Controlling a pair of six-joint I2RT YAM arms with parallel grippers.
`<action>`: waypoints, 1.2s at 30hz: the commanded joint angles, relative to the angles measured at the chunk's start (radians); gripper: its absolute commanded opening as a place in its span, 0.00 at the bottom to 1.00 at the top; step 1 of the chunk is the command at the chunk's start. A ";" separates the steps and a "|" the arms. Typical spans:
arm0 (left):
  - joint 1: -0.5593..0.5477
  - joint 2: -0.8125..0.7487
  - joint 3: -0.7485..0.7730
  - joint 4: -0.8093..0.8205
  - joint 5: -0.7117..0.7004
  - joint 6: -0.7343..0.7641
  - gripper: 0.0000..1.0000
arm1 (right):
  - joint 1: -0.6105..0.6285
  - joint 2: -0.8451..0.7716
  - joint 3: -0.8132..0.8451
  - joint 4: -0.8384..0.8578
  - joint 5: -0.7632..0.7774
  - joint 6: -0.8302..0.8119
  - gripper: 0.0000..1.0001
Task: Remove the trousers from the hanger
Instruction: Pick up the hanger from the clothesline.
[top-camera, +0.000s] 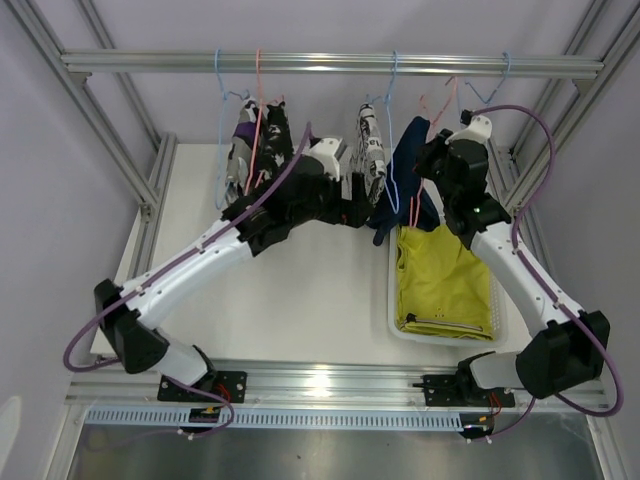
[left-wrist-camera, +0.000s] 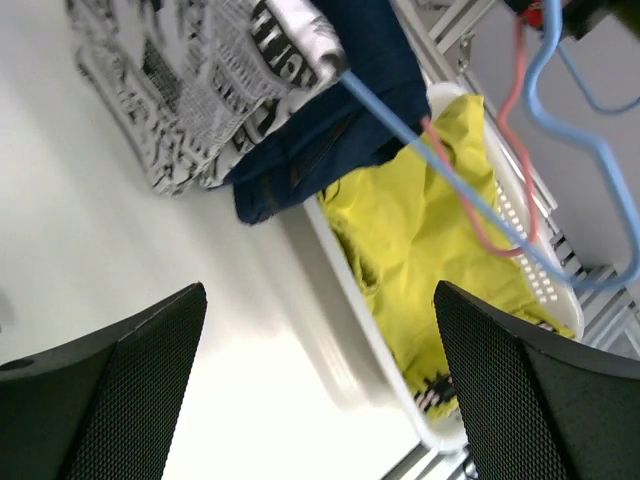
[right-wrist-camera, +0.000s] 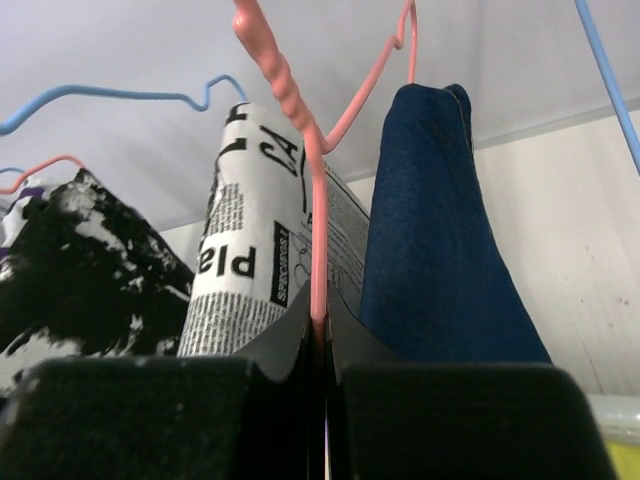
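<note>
The right gripper (right-wrist-camera: 320, 345) is clamped on a thin pink wire hanger (right-wrist-camera: 318, 250), with folded navy blue trousers (right-wrist-camera: 440, 230) at its 1 o'clock. The left gripper (left-wrist-camera: 320, 400) gapes wide above the white tabletop (left-wrist-camera: 90, 260). Yellow-green trousers (left-wrist-camera: 430, 230) fill the white perforated plastic basket (left-wrist-camera: 335, 310) at 1 o'clock. An aluminium rail (top-camera: 330, 64) spans overhead before a pale wall (top-camera: 330, 25).

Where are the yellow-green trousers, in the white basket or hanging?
In: the yellow-green cloth trousers lie crumpled inside the white plastic basket.
</note>
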 joint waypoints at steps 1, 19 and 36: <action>-0.005 -0.146 -0.042 -0.029 -0.027 -0.003 0.99 | 0.022 -0.120 -0.013 0.080 -0.003 -0.019 0.00; -0.005 -0.602 -0.462 0.021 -0.098 0.174 1.00 | 0.275 -0.310 0.054 -0.122 0.201 -0.116 0.00; -0.171 -0.789 -0.694 0.218 -0.300 0.361 0.99 | 0.737 -0.131 0.343 -0.239 0.836 -0.223 0.00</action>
